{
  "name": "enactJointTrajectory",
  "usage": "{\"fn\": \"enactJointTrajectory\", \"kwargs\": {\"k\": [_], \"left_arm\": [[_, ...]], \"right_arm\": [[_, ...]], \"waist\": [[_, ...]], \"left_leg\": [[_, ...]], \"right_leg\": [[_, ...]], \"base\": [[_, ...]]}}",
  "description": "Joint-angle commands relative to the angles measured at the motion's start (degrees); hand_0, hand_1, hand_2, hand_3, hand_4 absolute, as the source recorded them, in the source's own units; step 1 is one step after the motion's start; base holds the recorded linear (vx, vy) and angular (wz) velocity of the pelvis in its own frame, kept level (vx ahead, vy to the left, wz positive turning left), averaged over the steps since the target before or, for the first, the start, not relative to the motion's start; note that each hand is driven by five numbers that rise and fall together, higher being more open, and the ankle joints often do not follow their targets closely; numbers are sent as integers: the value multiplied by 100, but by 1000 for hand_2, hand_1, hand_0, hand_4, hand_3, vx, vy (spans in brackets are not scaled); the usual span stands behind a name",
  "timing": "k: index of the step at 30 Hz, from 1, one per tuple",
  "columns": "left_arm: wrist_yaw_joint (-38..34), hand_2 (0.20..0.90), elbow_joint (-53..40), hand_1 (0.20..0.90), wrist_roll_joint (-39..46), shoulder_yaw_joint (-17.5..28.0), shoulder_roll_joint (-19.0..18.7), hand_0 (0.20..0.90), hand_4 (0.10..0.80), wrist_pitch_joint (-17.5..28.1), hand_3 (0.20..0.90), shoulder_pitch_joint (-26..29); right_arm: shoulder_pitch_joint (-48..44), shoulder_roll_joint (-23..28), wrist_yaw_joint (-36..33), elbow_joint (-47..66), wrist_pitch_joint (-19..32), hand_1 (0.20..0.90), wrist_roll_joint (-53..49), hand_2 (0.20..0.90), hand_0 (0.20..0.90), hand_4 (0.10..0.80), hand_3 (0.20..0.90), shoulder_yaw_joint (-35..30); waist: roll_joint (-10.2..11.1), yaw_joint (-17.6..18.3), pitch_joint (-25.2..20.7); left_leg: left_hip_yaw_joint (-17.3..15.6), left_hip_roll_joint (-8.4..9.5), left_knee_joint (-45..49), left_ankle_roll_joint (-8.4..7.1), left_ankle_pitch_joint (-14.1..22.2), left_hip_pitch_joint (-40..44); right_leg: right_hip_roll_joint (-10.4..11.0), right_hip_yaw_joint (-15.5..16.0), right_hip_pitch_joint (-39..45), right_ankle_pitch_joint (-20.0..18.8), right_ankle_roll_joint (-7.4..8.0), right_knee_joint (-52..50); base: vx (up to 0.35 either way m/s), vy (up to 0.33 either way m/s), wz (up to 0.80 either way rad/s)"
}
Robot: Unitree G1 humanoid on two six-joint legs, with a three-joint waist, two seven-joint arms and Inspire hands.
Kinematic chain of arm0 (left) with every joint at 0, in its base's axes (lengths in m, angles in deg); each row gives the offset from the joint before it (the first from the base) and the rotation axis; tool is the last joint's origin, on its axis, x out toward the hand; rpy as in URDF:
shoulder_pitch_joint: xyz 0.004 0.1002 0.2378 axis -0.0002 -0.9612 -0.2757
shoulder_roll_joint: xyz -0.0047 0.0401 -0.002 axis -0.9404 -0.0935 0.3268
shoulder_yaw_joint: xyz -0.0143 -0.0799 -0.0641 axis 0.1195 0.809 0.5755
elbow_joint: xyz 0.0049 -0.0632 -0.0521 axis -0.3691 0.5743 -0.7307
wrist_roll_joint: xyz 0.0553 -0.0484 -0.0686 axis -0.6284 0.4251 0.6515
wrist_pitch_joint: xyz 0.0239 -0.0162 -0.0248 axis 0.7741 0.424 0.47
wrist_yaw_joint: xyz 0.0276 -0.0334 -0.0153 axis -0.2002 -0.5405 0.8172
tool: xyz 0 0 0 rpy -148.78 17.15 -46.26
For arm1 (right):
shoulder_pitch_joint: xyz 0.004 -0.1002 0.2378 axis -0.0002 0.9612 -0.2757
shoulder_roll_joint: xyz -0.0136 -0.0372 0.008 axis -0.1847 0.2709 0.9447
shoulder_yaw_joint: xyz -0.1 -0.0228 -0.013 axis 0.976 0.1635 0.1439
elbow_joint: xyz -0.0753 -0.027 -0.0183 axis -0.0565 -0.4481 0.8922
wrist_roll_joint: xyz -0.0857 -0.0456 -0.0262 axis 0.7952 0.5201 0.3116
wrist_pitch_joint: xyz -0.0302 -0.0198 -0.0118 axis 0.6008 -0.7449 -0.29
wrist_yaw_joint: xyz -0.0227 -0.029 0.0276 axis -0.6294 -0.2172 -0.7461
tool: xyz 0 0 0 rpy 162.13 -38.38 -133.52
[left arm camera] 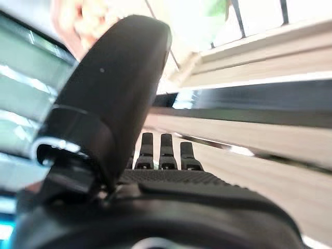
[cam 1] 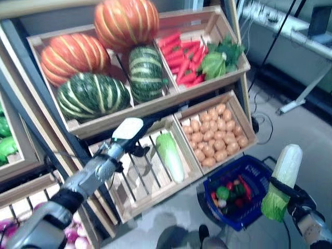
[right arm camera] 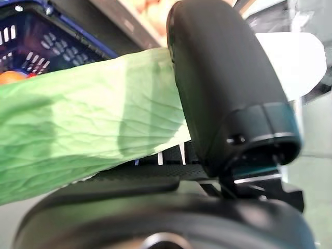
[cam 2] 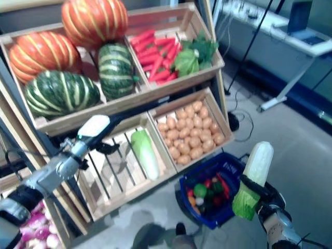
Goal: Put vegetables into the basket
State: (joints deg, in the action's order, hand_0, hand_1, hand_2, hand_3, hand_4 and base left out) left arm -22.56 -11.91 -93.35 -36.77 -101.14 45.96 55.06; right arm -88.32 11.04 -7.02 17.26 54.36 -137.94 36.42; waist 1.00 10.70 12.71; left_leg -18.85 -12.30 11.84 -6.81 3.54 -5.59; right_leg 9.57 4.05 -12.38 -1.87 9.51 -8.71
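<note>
Open floor around the basket, tight quarters at the shelves

The blue basket (cam 1: 244,194) sits on the floor just in front of the lower crates, its mouth open upward — vegetables (cam 1: 231,193) cover only part of the bottom, so there is room above and inside. The right hand (cam 1: 293,199), closed around a napa cabbage (cam 1: 282,181), hangs beside the basket's right rim with bare floor (cam 1: 306,124) beyond it. To the left it's crowded — the left hand (cam 1: 127,136), fingers straight, sits at the slatted crate (cam 1: 150,179), hemmed by the shelf edge above. A second cabbage (cam 1: 171,155) lies along that crate's right side; the left slats are free.
</note>
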Motion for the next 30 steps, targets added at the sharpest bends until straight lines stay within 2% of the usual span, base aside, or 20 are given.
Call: {"fn": "enactJointTrajectory", "kwargs": {"k": [1, 2, 4, 7, 8, 9, 12, 15, 22, 30], "left_arm": [[-900, 900, -107, 900, -333, -57, -242, 900, 800, 173, 900, 1236], [-921, 900, -110, 900, -394, -126, -263, 900, 800, 158, 900, 1317], [-944, 900, -251, 900, -688, -546, -430, 900, 800, -2, 900, 1774], [-899, 900, -336, 900, -736, -939, -513, 900, 800, -196, 900, 2210], [-846, 900, -340, 900, -701, -1179, -599, 900, 800, -280, 900, 2471], [-822, 900, -352, 900, -717, -1322, -657, 900, 800, -305, 900, 2635], [-836, 900, -339, 900, -691, -1589, -717, 900, 800, -345, 900, 2984], [-840, 900, -332, 900, -651, -1783, -740, 900, 800, -396, 900, 3274], [-1127, 900, -254, 900, -636, -1776, -831, 900, 800, -414, 900, 3524], [-1688, 900, -304, 900, -917, -1791, -997, 900, 800, -455, 900, 3717]], "right_arm": [[-995, 691, -87, -156, 949, 300, -420, 300, 300, 400, 300, 130], [-1049, 697, -77, -205, 942, 300, -425, 300, 300, 400, 300, 149], [-1343, 804, 11, -491, 937, 300, -424, 300, 300, 400, 300, 278], [-1670, 903, 191, -905, 980, 300, -418, 300, 300, 400, 300, 380], [-1831, 966, 311, -1090, 953, 300, -445, 300, 300, 400, 300, 473], [-1928, 1020, 353, -1172, 912, 300, -479, 300, 300, 400, 300, 525], [-2304, 1133, 395, -1528, 814, 300, -566, 300, 300, 400, 300, 597], [-2720, 1230, 284, -1870, 682, 300, -454, 300, 300, 400, 300, 749], [-3269, 1289, 245, -2157, 395, 300, -453, 300, 300, 400, 300, 906], [-3669, 1245, 378, -2358, 135, 300, -520, 300, 300, 400, 300, 1059]], "waist": [[-18, -10, 192], [-19, -6, 214], [-34, 24, 387], [-61, -21, 511], [-75, -54, 590], [-92, -75, 633], [-116, -117, 768], [-196, -153, 867], [-353, -232, 977], [-452, -341, 1041]], "left_leg": [[-12, 93, 1504, 295, 630, -842], [-7, 65, 1624, 299, 676, -934], [-3, -77, 2150, 336, 870, -1329], [92, -97, 2607, 421, 1089, -1666], [214, -78, 2891, 463, 1197, -1886], [350, -57, 3152, 428, 1435, -1998], [411, -163, 3814, 469, 1702, -2428], [506, -282, 4413, 416, 1865, -2875], [746, -257, 5364, 343, 2162, -3615], [1039, -376, 6390, 197, 2436, -4444]], "right_leg": [[-133, 416, -382, 845, -478, -1566], [-119, 419, -460, 883, -492, -1662], [3, 480, -788, 1037, -574, -2134], [138, 487, -1120, 1206, -604, -2678], [238, 441, -1326, 1281, -594, -3001], [290, 361, -1418, 1470, -549, -3243], [469, 377, -1796, 1657, -556, -3807], [623, 350, -2196, 1768, -545, -4306], [803, 189, -2907, 1974, -526, -5112], [1015, 75, -3720, 2261, -475, -6132]], "base": [[-163, 17, -2], [-206, 37, -2], [-190, 44, -3], [-114, 36, -14], [-25, 37, -9], [-43, 35, -3], [-77, 0, 0], [-61, 1, 13], [-34, 14, 9], [-20, -20, 9]]}}
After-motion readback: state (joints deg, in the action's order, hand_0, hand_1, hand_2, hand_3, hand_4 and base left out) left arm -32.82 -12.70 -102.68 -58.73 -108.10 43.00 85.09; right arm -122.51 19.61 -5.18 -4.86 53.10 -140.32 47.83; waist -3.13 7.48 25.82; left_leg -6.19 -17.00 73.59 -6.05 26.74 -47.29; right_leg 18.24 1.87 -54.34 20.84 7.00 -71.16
